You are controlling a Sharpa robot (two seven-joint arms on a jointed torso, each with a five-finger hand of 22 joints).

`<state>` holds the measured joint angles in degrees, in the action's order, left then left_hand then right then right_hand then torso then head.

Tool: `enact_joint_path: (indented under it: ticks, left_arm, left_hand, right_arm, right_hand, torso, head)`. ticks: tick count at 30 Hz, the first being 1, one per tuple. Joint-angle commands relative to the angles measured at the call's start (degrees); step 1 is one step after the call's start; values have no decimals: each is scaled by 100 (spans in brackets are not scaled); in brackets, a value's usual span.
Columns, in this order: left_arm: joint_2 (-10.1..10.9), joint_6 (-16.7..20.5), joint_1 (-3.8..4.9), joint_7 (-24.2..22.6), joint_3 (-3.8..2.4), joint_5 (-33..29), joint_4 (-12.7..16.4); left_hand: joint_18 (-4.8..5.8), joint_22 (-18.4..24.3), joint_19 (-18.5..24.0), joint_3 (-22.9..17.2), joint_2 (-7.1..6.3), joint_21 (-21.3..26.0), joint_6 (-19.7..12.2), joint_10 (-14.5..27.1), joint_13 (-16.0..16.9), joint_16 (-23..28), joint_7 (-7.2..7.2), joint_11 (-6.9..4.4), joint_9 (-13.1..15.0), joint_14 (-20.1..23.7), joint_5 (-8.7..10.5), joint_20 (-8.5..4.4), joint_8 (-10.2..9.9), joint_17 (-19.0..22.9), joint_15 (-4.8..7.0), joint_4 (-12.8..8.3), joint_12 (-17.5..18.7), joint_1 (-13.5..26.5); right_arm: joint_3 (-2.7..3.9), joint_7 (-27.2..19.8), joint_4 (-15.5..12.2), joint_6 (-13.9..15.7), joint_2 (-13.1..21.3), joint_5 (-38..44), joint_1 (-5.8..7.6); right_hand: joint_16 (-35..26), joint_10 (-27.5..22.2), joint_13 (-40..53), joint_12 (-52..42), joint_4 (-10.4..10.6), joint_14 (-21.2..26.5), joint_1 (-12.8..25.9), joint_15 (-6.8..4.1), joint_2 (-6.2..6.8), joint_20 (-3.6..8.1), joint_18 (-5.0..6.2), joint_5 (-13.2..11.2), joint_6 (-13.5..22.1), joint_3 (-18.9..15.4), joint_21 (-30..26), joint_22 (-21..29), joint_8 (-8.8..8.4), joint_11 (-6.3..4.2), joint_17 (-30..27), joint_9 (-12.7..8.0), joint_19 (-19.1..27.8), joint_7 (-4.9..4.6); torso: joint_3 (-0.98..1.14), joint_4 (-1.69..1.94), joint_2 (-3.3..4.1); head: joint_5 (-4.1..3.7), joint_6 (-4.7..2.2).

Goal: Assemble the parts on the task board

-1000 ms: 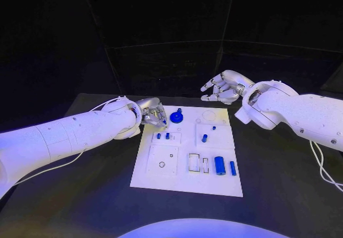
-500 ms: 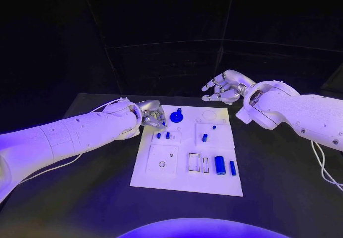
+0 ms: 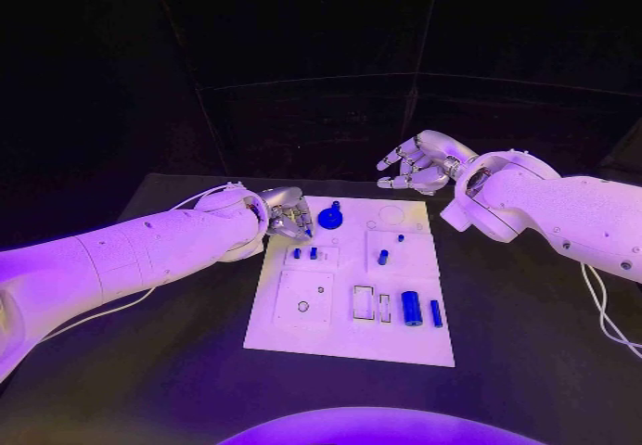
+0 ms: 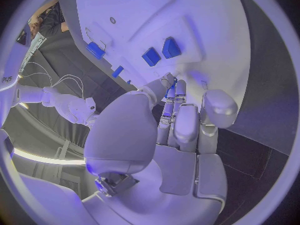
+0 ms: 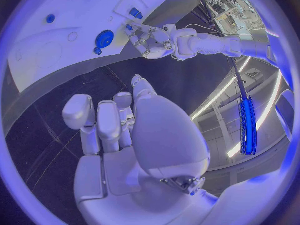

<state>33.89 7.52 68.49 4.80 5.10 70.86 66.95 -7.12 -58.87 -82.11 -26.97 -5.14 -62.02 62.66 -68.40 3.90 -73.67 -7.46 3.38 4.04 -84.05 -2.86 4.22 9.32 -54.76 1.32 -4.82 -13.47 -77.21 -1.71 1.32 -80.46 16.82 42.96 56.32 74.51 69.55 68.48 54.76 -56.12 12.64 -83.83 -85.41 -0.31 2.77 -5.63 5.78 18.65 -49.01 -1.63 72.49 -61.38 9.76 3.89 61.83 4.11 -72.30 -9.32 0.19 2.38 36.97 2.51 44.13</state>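
Task board point(image 3: 351, 343) lies mid-worktop, long axis running away from the robot. Assembly looks partly done at best: two short pegs point(image 3: 305, 253) stand upright in the left block, two more point(image 3: 388, 252) on the right; two blue cylinders point(image 3: 420, 310) lie flat near the close right corner, long axes along the board's length, apparently unplaced. Round blue knob point(image 3: 330, 220) sits at the far edge. Left hand point(image 3: 285, 219) at the board's far left corner, fingertips together; whether it pinches anything, cannot tell. Right hand point(image 3: 421, 160) raised beyond the board, fingers apart, empty.
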Motion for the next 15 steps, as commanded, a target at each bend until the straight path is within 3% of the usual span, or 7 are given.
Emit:
enact_joint_path:
  ticks: [1,15]
  left_arm:
    - [-21,-6,7,-84,-4,34,7]
    - [-93,-150,6,6,-3,34,-51]
  left_hand:
    - [55,-7,25,3,-25,-27,45,-43,6,-31,-9,-7,4,-39,10,-11,-17,1,25,-32,38,37]
    - [55,-13,23,1,-23,-31,57,-55,7,-32,-5,-11,5,-39,10,-13,-17,5,29,-38,42,35]
  right_arm:
    - [3,-13,-6,48,-9,-12,11]
    - [3,-8,-14,42,-16,-12,11]
  right_hand:
    - [-20,-22,-3,-34,-1,-64,-20,-21,-57,-10,43,30,42,41,-26,-1,27,10,1,-7,13,2]
    - [-20,-22,-3,-34,-1,-64,-20,-21,-57,-10,43,30,42,41,-26,-1,27,10,1,-7,13,2]
  torso:
    - [1,5,-4]
    - [-1,-6,3]
  head:
    - [4,-10]
    - [1,-15]
